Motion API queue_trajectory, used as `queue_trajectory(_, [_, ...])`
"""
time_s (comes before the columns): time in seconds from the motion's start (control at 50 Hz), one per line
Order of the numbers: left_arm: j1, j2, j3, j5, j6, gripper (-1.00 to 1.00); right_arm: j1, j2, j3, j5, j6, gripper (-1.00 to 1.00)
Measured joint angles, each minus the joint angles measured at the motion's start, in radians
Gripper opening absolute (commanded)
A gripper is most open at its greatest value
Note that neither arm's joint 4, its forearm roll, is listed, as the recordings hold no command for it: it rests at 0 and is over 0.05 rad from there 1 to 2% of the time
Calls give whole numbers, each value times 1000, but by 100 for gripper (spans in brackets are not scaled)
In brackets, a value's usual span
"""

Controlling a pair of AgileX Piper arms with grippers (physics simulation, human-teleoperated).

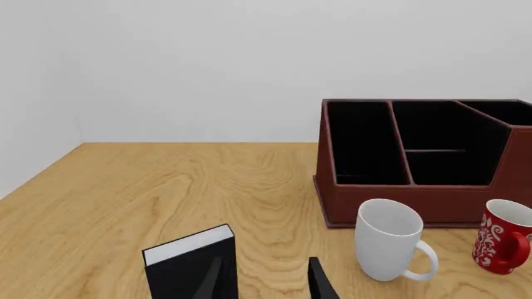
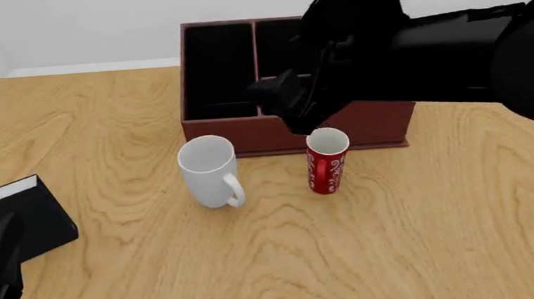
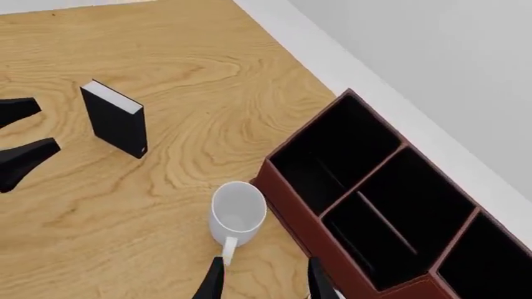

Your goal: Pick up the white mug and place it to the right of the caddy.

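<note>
White and glossy, the white mug (image 2: 209,170) stands upright on the wooden desk (image 2: 395,232), just in front of the caddy (image 2: 223,128) and apart from its front wall, its loop handle turned toward the near side and a little to the right. To its right, near but not touching, stands a slim red cup (image 2: 326,161) with white patterns, also just before the caddy's front wall. The caddy, a dark reddish-brown organizer with black-lined compartments, sits toward the far edge of the desk; much of its right half is hidden in the front view by the right arm (image 2: 429,46). That arm reaches in from the right above the caddy and the red cup. In its wrist view the right gripper (image 3: 261,280) hangs over the mug's handle, fingers (image 3: 214,281) parted and gripping nothing, the mug's open mouth visible just beyond the tips. At the desk's near left, a small black box (image 2: 23,219) with a white edge stands well apart from the mug. The left gripper (image 1: 266,283) is low beside that box; its fingers (image 1: 320,283) are spread apart and hold nothing, with the box edge close by one of them.
</note>
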Motion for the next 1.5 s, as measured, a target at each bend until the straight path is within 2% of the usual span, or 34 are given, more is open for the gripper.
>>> queue_trajectory(0.58, [0, 0, 0, 0, 0, 100, 62, 116, 7, -70, 117, 100])
queue_trajectory(1.5, [0, 0, 0, 0, 0, 100, 41, 228, 59, -159, 203, 100])
